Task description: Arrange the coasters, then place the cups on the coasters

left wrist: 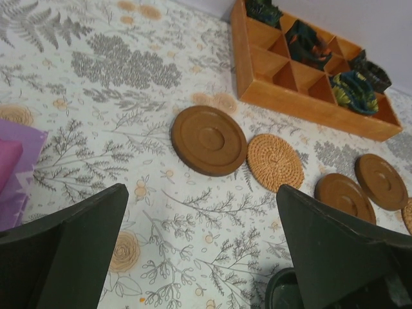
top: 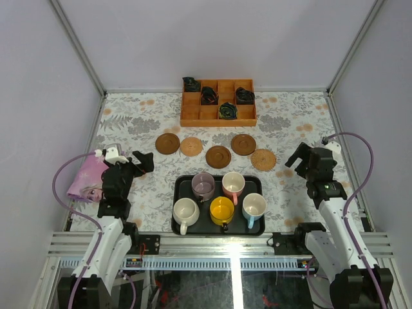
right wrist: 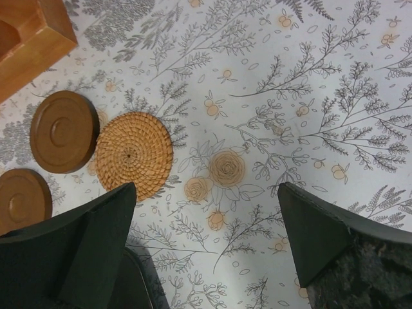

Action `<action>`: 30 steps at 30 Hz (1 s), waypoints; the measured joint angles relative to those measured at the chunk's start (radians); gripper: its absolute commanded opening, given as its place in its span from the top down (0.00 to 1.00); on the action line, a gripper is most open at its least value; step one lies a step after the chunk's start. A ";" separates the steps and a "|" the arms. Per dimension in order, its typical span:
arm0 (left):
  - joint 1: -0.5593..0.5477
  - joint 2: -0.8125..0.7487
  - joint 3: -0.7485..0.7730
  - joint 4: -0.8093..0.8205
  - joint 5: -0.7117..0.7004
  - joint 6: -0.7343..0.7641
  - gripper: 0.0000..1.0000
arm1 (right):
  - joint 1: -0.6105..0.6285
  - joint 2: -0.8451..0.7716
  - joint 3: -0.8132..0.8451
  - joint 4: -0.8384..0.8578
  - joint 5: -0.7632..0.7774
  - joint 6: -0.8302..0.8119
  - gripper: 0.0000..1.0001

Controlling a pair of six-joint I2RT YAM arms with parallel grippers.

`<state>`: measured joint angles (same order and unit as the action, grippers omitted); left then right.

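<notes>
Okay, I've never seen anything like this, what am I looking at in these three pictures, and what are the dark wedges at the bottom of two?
Two white robot arms are bolted at the near edge of a table. The wide picture looks down from above and behind them. The other two come from a camera on each wrist, and the wedges are that arm's own fingers. The left gripper and right gripper are open, holding nothing. Five cups stand on a black tray. Five coasters lie beyond it, near a wooden box.
</notes>
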<state>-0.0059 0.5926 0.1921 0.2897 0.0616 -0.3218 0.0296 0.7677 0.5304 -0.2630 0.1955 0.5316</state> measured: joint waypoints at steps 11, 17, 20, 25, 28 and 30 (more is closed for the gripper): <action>0.000 0.026 0.000 -0.013 -0.006 -0.006 0.00 | 0.000 0.053 0.043 -0.020 -0.053 -0.032 0.01; 0.000 0.023 0.000 -0.013 -0.017 -0.022 0.00 | 0.000 0.021 0.036 0.044 -0.201 -0.123 0.01; 0.000 0.022 0.002 -0.011 -0.019 -0.030 0.00 | 0.000 -0.010 0.020 0.081 -0.232 -0.145 0.01; 0.000 0.019 0.003 0.003 -0.035 -0.066 0.00 | 0.000 0.089 0.071 0.028 -0.239 -0.152 0.01; 0.000 0.018 0.003 0.011 -0.072 -0.097 0.00 | 0.000 0.158 0.091 0.020 -0.267 -0.147 0.01; 0.000 0.018 0.003 0.010 -0.106 -0.119 0.00 | 0.000 0.166 0.092 0.017 -0.303 -0.143 0.01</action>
<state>-0.0059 0.6106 0.1947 0.3000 -0.0441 -0.4412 0.0296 0.9333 0.6220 -0.2459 -0.1070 0.3885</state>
